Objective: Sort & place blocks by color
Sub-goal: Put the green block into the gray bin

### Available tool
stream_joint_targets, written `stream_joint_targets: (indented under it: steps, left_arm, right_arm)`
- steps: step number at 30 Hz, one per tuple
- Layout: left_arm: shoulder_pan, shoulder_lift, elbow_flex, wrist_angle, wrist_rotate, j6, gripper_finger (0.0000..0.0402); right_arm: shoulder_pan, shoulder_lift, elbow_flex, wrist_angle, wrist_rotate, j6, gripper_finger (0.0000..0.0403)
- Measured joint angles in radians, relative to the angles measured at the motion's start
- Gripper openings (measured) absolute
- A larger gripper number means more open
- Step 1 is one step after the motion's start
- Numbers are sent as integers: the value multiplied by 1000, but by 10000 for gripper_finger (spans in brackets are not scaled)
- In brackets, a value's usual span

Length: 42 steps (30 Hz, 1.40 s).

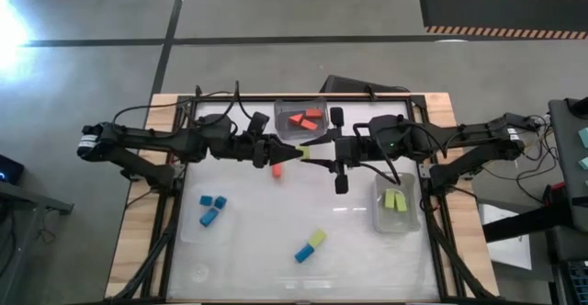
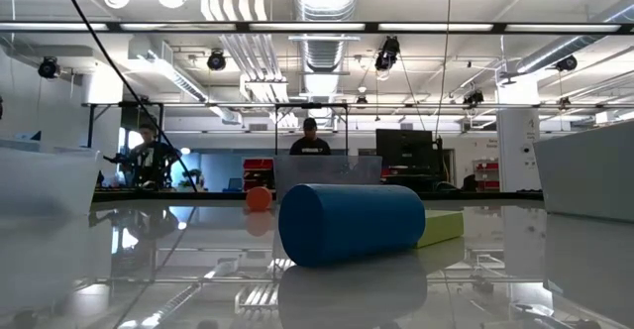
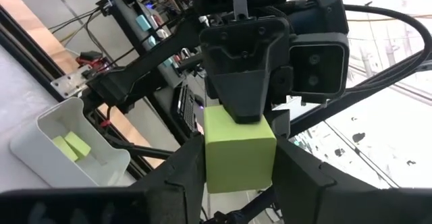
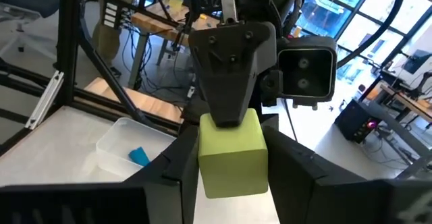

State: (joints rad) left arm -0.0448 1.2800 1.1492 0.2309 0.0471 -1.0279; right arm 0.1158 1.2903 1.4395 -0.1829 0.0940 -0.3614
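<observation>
The yellow-green block (image 3: 239, 150) hangs above the table at the centre of the high view, caught between the two arms where they meet. The left gripper (image 1: 296, 152) pinches it from the frame's left and the right gripper (image 1: 314, 156) from the right, each with its jaws pressed on opposite flat faces. It looks like a small, rigid, light solid with smooth sides, likely a little slippery, so the flat parallel faces are the sound place to hold. Both wrist views show a squarish end face. Its long axis, if it has one, seems to run along the line of the arms, left to right in the high view, but I cannot tell for sure. Its clear bin (image 1: 377, 218) sits at lower right.
</observation>
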Motion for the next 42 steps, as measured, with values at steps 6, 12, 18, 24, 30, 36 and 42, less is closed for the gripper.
stream_joint_targets:
  steps: [6,12,18,24,30,36,42]
  left_arm:
    - [15,4,-7,-4,-1,-7,191]
    - [42,-9,-32,-5,0,21,244]
    - [71,-35,-50,-4,0,90,253]
    - [105,-37,-57,-3,1,100,253]
    - [130,-37,-61,-3,1,100,254]
    - [142,-37,-61,-3,1,101,254]
    - [142,-37,-61,-3,1,101,254]
  right_arm:
    - [-1,-2,0,-2,4,25,121]
    - [-12,-21,0,-80,19,121,121]
    - [-53,-53,1,-345,20,436,121]
    - [-104,-55,1,-815,-26,853,121]
    - [-119,-39,-65,-1173,-154,1147,121]
    - [-118,-64,-279,-1232,-311,1294,121]
    - [-114,-106,-474,-1165,-338,1416,121]
